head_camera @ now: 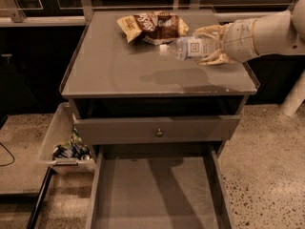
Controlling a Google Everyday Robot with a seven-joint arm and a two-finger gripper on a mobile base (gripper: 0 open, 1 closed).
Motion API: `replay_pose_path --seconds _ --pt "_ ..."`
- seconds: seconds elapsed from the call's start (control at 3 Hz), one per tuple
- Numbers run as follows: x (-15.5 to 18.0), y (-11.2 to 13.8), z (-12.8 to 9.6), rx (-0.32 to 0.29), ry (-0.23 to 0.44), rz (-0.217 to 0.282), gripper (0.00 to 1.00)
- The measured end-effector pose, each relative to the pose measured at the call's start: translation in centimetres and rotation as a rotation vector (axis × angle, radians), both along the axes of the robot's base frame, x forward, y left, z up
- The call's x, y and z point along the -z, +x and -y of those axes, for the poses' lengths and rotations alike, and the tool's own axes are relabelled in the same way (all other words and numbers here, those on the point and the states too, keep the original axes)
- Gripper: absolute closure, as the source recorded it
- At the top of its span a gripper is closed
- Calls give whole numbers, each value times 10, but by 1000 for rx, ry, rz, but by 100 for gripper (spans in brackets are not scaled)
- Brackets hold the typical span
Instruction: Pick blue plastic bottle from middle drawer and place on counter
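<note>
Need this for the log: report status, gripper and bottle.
Gripper shut on bottle, over counter, right side. Bottle sideways, cap left, seemingly clear of the surface. Snack bag just behind it; drawer open below.

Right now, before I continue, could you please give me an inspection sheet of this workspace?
Surface: counter grey, bare at the front, with a shadow below the bottle.
Job's things: blue plastic bottle held sideways above the counter, cap pointing left; middle drawer open, floor bare.
Clutter: snack bag at the counter's back; bin with small items, left of the cabinet.
Hand: hand over the counter's right side, shut on the bottle.
Cables: one dark cable on the floor, far left.
Surroundings: speckled floor; drawer front with knob above the open drawer.
</note>
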State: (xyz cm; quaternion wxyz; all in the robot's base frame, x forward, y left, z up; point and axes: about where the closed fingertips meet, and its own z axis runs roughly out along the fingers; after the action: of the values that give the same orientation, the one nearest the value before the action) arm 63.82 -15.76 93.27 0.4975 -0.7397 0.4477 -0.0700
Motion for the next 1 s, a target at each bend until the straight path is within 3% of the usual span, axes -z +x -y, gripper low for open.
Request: replay_pose_path --seconds 0.33,0.67,1.0 --pt "-2 29 -18 -19 54 16 100" --pt "2 51 -35 -24 133 -10 100" --pt "16 56 -60 -62 198 -87 100"
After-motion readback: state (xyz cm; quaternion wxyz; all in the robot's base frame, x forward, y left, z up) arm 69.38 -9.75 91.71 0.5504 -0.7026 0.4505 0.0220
